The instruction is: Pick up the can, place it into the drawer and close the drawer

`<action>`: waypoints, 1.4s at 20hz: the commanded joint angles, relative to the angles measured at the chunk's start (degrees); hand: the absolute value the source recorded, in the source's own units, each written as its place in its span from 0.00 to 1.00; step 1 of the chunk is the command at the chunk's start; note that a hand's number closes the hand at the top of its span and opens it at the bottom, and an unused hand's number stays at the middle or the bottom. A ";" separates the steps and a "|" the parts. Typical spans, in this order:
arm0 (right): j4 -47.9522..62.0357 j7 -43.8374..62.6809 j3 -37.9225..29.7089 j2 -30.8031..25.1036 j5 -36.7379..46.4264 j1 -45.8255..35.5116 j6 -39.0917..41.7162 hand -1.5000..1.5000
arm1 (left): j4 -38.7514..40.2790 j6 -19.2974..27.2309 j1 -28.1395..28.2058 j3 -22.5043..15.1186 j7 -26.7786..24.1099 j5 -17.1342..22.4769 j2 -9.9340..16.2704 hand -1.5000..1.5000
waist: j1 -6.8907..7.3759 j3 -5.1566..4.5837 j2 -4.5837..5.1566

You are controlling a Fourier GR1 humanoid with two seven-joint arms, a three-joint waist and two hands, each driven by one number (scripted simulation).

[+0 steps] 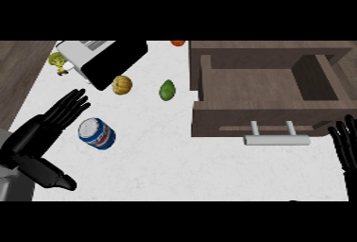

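A blue and white can [97, 133] stands upright on the white counter, left of centre. My left hand [43, 133] is open just to the left of the can, fingers straight and pointing up and right, thumb [55, 178] low near the view's bottom; it does not hold the can. A brown wooden drawer [209, 113] stands pulled open at the upper right, with a pale bar handle [276, 140] on its front. My right hand [345, 144] rests open at the right edge, fingers up, just right of the handle.
A toaster-like appliance [105, 60] sits at the upper left with a yellow-green item [58, 61] beside it. An orange round fruit [122, 84], a green fruit [167, 90] and a red-orange item [178, 43] lie between the appliance and the drawer.
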 commanded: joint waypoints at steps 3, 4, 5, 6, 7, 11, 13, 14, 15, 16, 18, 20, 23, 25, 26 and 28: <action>-0.49 3.58 -1.13 -0.03 -0.38 -3.66 -0.44 0.00 | 6.66 -0.69 -0.92 0.46 -6.62 -5.41 -0.53 0.00 | 0.10 -0.01 0.00; 1.64 -4.14 -3.00 -0.09 -2.98 2.08 2.99 0.00 | 11.88 -2.96 0.41 2.51 -14.02 -7.86 1.88 0.00 | -0.21 -0.02 0.05; 5.70 -1.51 -1.88 -0.70 -0.09 -3.25 1.79 0.00 | 10.57 0.19 -1.49 0.91 -10.93 -8.35 -0.55 0.00 | 0.08 -0.01 0.04; 0.39 -1.84 -0.80 1.10 0.28 1.54 2.11 0.00 | 10.90 -2.34 -3.33 3.13 -7.80 -4.47 2.06 0.00 | -0.03 0.00 -0.01; 6.34 -4.68 -4.26 -0.23 -2.83 -1.59 2.90 0.00 | 10.78 -0.12 -0.31 0.27 -12.69 -9.47 -1.14 0.00 | 0.05 0.00 0.01; 2.59 -1.13 -3.25 0.19 -1.83 -2.16 2.09 0.00 | 21.08 -0.82 -3.67 1.59 -19.93 -13.64 1.74 0.00 | -0.06 -0.02 0.04; 2.25 -1.80 -0.81 1.99 1.21 -0.36 1.93 0.00 | 19.67 1.00 -5.92 1.67 -16.81 -12.54 0.85 0.00 | 0.00 0.00 -0.01; 2.52 1.03 -2.75 0.04 0.45 -4.15 0.97 0.00 | 23.24 -0.35 -4.54 2.34 -20.70 -13.51 2.02 0.00 | 0.05 -0.01 0.03; -0.49 1.51 -3.61 -0.13 -2.73 -1.18 3.16 0.00 | 26.30 -1.45 -7.82 3.92 -19.58 -12.34 4.04 0.00 | -0.14 -0.01 0.02; -0.83 -0.72 -2.04 1.54 -0.46 1.19 2.48 0.00 | 31.87 -2.31 -7.06 3.24 -26.37 -15.64 4.90 0.00 | -0.36 -0.04 0.08; -0.22 1.70 -1.68 1.81 0.70 -1.62 1.31 0.00 | 28.99 -0.50 -7.81 2.77 -23.42 -14.90 3.22 0.00 | -0.03 -0.01 0.01; 5.16 -1.28 -4.86 -0.42 -1.32 -4.48 2.58 0.00 | 38.43 -0.16 -11.75 2.10 -30.21 -18.91 4.37 0.00 | -0.31 -0.03 0.12; 3.29 -4.49 -4.30 0.56 -0.79 1.27 4.98 0.00 | 39.58 2.42 -10.64 0.78 -32.29 -21.12 2.85 0.00 | -0.36 -0.02 0.06; 0.68 -0.26 -0.36 3.70 2.94 -2.11 0.40 0.00 | 38.85 -1.45 -9.17 1.49 -33.58 -19.61 5.40 0.00 | -0.04 -0.02 0.03; 2.26 -2.50 -4.41 0.69 -0.11 -0.24 4.11 0.00 | 41.76 -0.50 -9.89 1.75 -34.49 -20.51 5.83 0.00 | -0.15 -0.02 0.04; 0.50 3.43 -7.62 -2.36 -4.69 -4.11 4.44 0.00 | 48.35 0.63 -11.71 0.68 -39.27 -22.89 5.41 0.00 | -0.50 -0.07 0.17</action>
